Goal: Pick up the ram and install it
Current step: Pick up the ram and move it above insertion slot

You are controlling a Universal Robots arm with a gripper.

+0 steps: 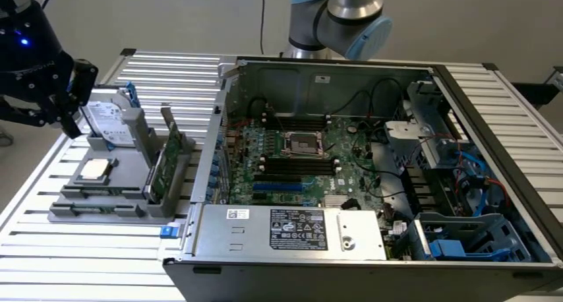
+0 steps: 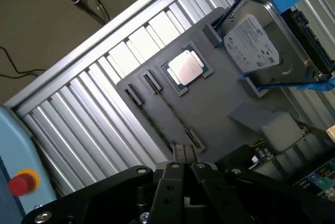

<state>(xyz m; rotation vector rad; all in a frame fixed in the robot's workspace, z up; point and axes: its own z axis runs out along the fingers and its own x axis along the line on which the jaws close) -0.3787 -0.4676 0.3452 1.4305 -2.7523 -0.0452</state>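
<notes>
The exterior view's left edge cuts off the black gripper (image 1: 72, 127), which overlaps the silver hard drive (image 1: 113, 122). Print on the black power-supply label (image 1: 299, 231) is illegible.

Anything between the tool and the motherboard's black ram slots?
Yes: the hard drive, the upright green card and the case's side wall stand between the tool and the slots; nothing visible covers the slots.

Gripper (image 2: 184, 149) shut tight — angled downward, hovering aloft.
</notes>
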